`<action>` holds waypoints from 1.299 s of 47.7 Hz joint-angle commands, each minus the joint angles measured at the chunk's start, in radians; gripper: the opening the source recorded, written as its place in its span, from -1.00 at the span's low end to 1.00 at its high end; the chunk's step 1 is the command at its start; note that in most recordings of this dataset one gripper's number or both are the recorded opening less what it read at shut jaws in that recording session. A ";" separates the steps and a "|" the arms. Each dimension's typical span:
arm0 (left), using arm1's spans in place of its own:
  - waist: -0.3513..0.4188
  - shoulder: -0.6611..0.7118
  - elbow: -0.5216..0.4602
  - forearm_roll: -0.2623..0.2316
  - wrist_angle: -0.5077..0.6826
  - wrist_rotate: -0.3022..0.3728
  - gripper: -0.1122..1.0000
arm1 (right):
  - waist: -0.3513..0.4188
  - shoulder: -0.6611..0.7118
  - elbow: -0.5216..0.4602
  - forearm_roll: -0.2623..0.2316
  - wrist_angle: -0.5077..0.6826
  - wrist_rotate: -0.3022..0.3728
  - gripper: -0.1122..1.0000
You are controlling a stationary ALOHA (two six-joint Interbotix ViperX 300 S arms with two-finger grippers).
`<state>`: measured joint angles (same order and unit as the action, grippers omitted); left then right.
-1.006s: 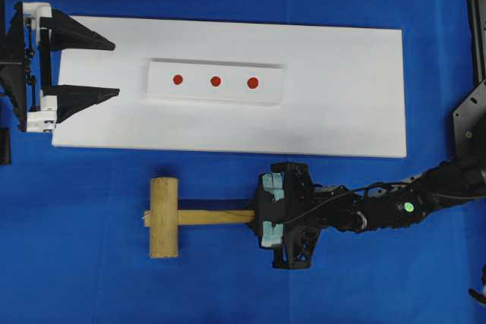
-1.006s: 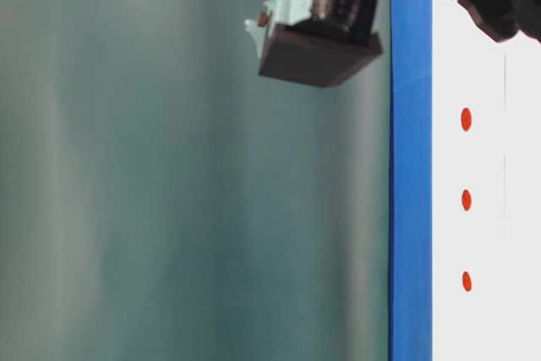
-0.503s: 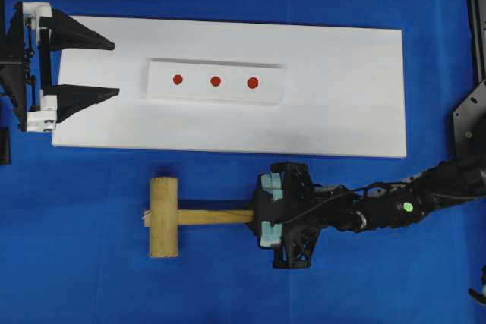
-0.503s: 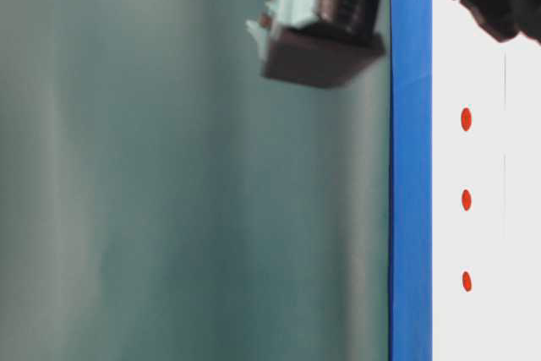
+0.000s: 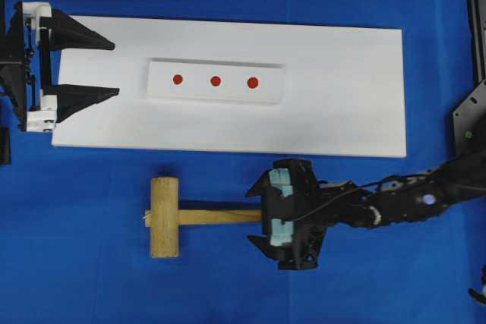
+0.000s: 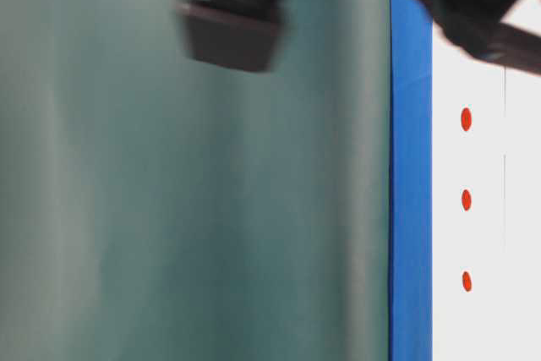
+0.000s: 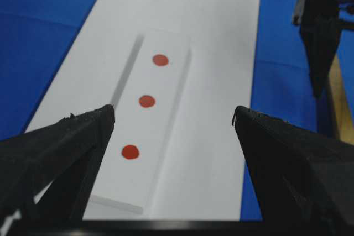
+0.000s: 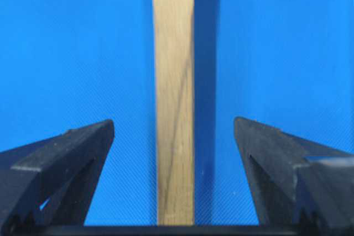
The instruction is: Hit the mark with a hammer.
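Observation:
The hammer (image 5: 163, 216), a light wooden mallet, lies flat on the blue cloth in front of the white board, head to the left. My right gripper (image 5: 252, 215) stands open astride the right end of its handle (image 8: 175, 98), with blue cloth showing on both sides between the handle and each finger. The mark (image 5: 178, 79) is the leftmost small red dot on the white block (image 5: 197, 90); in the left wrist view it is the nearest dot (image 7: 130, 152). My left gripper (image 5: 115, 69) is open over the board's left end, facing the block, with nothing between its fingers.
The white block rests on a long white board (image 5: 342, 104) on the blue cloth. Black arm fixtures (image 5: 474, 20) stand at the right edge. The table-level view is mostly filled by a blurred grey-green surface.
My right gripper has gone from shut on the hammer handle to open, letting it go. The hammer stays flat on the cloth. The left arm has not moved.

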<state>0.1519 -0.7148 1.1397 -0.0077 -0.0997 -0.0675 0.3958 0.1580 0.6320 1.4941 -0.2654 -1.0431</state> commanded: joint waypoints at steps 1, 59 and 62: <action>0.003 -0.003 -0.011 0.000 -0.005 -0.002 0.74 | -0.008 -0.086 0.005 -0.012 -0.002 -0.011 0.66; 0.002 -0.008 -0.012 0.000 -0.005 0.015 0.74 | -0.629 -0.520 0.184 -0.018 0.333 -0.316 0.66; 0.002 -0.017 -0.009 0.000 -0.008 0.015 0.74 | -0.629 -0.568 0.212 -0.021 0.333 -0.316 0.66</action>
<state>0.1519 -0.7194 1.1397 -0.0077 -0.0997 -0.0537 -0.2301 -0.3436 0.8314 1.4772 0.0660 -1.3576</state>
